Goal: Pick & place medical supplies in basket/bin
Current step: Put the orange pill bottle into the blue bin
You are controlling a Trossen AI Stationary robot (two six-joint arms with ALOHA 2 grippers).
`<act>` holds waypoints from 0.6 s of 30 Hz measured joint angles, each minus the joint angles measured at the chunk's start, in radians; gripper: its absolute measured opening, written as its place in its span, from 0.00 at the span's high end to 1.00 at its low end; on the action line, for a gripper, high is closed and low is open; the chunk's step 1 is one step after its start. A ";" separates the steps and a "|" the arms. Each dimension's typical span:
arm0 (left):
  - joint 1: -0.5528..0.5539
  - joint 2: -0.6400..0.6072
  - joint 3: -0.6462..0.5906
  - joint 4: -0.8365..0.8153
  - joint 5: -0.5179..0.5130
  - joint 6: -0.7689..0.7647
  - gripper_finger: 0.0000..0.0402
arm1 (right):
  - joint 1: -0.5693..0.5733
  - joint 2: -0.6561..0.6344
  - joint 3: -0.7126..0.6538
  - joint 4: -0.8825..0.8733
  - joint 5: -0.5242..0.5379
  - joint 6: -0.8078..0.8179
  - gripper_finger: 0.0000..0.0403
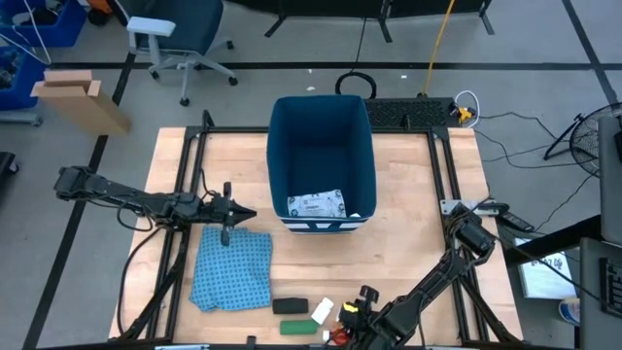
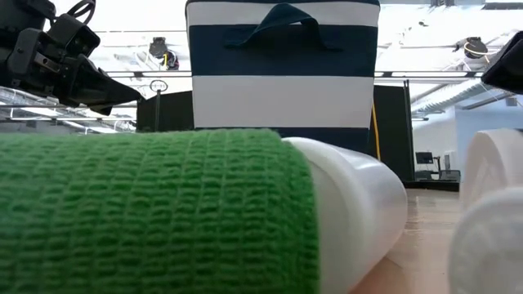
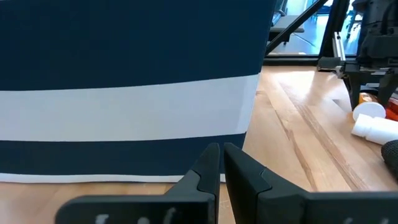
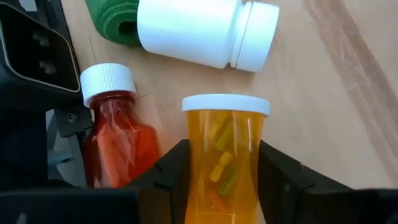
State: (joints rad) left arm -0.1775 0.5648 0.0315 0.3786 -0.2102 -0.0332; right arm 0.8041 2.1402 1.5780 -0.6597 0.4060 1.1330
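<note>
Right tool (image 4: 217, 171) gripping orange pill bottle (image 4: 225, 149), packet (image 1: 317, 204) in bin (image 1: 321, 117)

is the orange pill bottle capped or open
Capped: a white lid sits on the orange pill bottle, which lies between the right pincer's fingers.

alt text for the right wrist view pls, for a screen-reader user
The right gripper straddles an orange pill bottle with a white cap lying on the wooden table. Beside it lie a red bottle, a white bottle and a green wrap roll.
</note>
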 joint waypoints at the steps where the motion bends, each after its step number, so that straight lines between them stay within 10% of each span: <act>1: 0.000 0.000 0.000 0.000 0.000 0.000 0.94 | -0.001 -0.005 -0.001 -0.003 0.011 -0.012 0.67; 12: 0.000 0.000 0.000 0.018 0.000 0.025 0.94 | -0.003 -0.261 -0.097 0.010 0.197 -0.408 0.65; 18: 0.000 0.000 0.000 0.028 -0.001 0.040 0.94 | -0.006 -0.575 -0.438 0.508 0.159 -0.808 0.65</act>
State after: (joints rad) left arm -0.1772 0.5644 0.0311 0.4068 -0.2108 0.0069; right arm 0.7985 1.5647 1.1399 -0.1521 0.5647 0.3245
